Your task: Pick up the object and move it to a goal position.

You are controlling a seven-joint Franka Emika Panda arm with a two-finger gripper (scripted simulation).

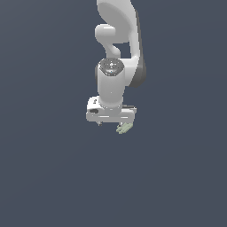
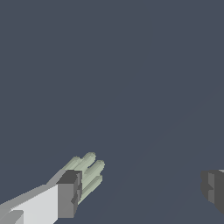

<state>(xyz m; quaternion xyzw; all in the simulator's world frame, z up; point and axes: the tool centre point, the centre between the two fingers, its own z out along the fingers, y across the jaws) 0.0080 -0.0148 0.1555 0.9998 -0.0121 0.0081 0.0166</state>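
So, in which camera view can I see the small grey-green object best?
The wrist view shows the object best: its parallel lobes are large and distinct, beside one of the fingertips of the open gripper. In the exterior view the object is only a tiny pale patch just under the gripper.

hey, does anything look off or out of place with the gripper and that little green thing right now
One thing stands out: the gripper is wide open, and the small grey-green object is not centred in the gap. In the wrist view it sits right beside one finger, far from the other. Nothing looks damaged.
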